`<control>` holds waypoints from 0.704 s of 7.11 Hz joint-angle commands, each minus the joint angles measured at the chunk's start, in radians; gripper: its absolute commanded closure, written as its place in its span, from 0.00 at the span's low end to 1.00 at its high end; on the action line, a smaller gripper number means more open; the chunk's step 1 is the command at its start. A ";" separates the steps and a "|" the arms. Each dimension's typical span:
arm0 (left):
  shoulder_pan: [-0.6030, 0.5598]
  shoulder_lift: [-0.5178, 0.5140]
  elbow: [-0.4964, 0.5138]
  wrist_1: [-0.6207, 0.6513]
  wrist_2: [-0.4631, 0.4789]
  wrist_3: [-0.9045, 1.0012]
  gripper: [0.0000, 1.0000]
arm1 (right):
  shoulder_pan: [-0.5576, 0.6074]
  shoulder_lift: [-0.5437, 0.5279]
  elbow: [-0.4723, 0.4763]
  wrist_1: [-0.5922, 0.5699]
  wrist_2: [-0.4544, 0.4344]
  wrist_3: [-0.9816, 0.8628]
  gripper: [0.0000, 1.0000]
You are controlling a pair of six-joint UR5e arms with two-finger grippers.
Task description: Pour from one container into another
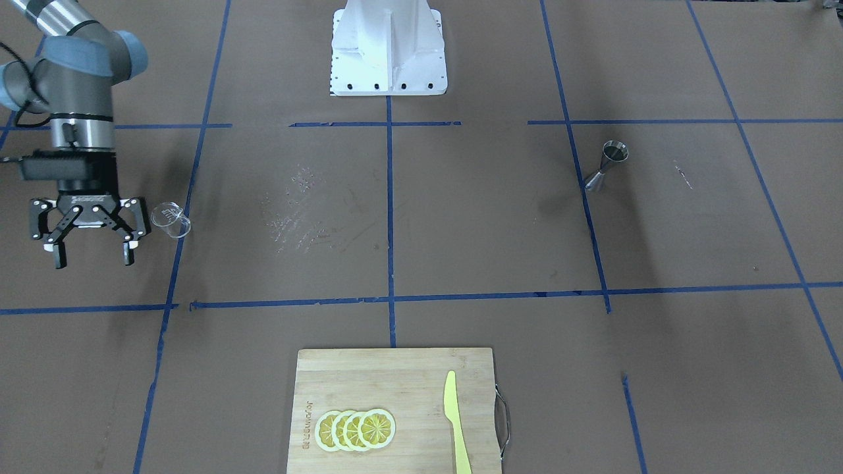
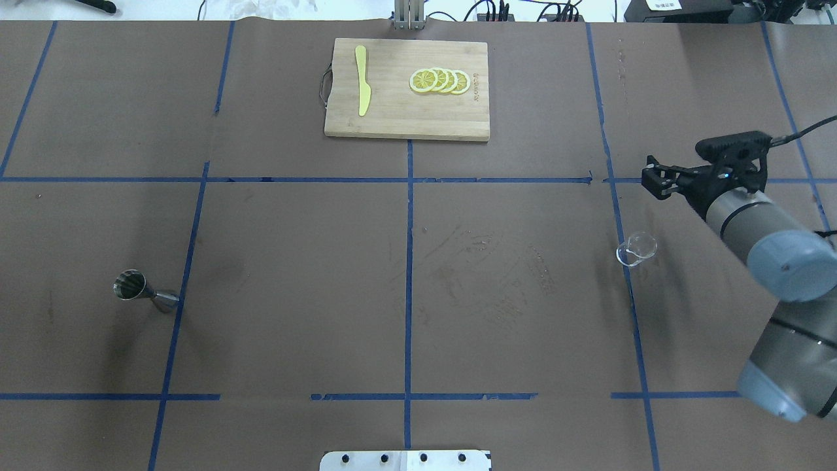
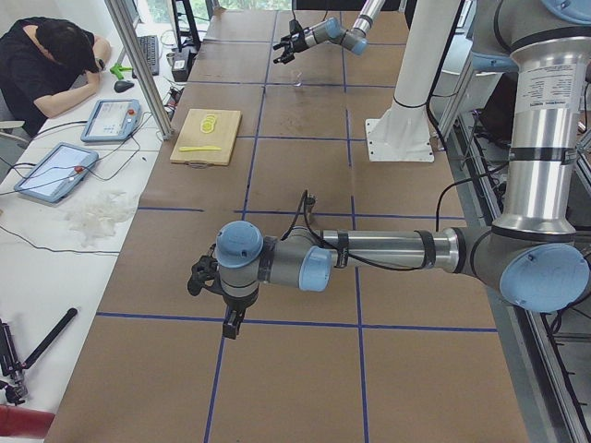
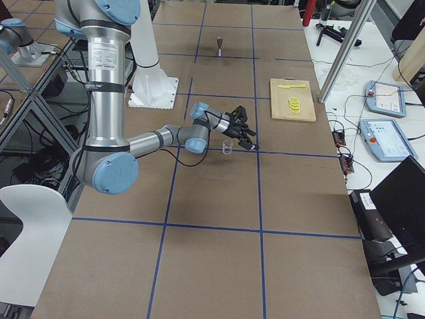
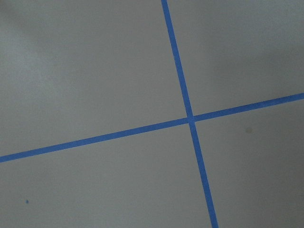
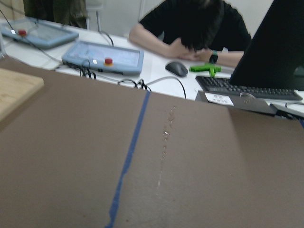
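Gaping empty, right end effector [image 1: 94,261] beside glass cup [image 1: 170,220] — left end effector [image 3: 230,328], opening indiscernible.

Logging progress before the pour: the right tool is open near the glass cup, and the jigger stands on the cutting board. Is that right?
No. The jigger stands on the table, far from the cutting board, as the overhead view shows. The right tool is open near the glass cup.
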 commanded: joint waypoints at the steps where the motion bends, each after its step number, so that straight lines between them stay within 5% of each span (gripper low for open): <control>1: 0.001 -0.001 0.000 -0.002 0.000 0.000 0.00 | 0.318 0.011 -0.004 -0.192 0.478 -0.300 0.00; 3: 0.000 0.001 0.000 -0.002 0.000 0.000 0.00 | 0.534 0.004 -0.002 -0.404 0.777 -0.669 0.00; 5: 0.000 0.004 0.008 -0.004 0.000 0.002 0.00 | 0.704 -0.037 0.001 -0.606 0.966 -0.871 0.00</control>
